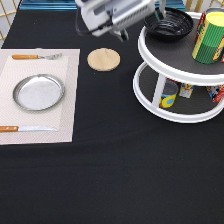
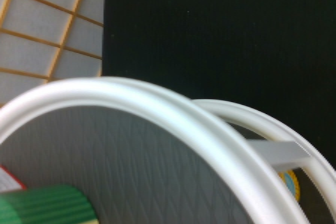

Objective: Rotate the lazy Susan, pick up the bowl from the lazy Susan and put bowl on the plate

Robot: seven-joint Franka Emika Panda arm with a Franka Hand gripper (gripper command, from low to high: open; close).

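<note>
- Near: plate (image 1: pixel 38 92) bare on a mat (image 1: pixel 70 100), exterior view's left of the black tabletop (image 1: pixel 115 175).
- Farther: lazy Susan (image 1: pixel 172 64) at right, cut off by the edge.
- Farthest: bowl (image 1: pixel 169 23) on its top tier, pincer (image 1: pixel 131 31) blurred beside it; grip open and empty.

Dining table (image 1: pixel 100 175): placemat (image 1: pixel 70 100), cutlery.

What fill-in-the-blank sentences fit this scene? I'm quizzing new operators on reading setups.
1. The bowl sits on the lazy Susan's ____ tier.
2. The plate holds ____.
3. The gripper is nearest to the ____.
4. A knife lies on the placemat toward the exterior view's ____ from the plate.

Missing words: top; nothing; bowl; bottom
</note>
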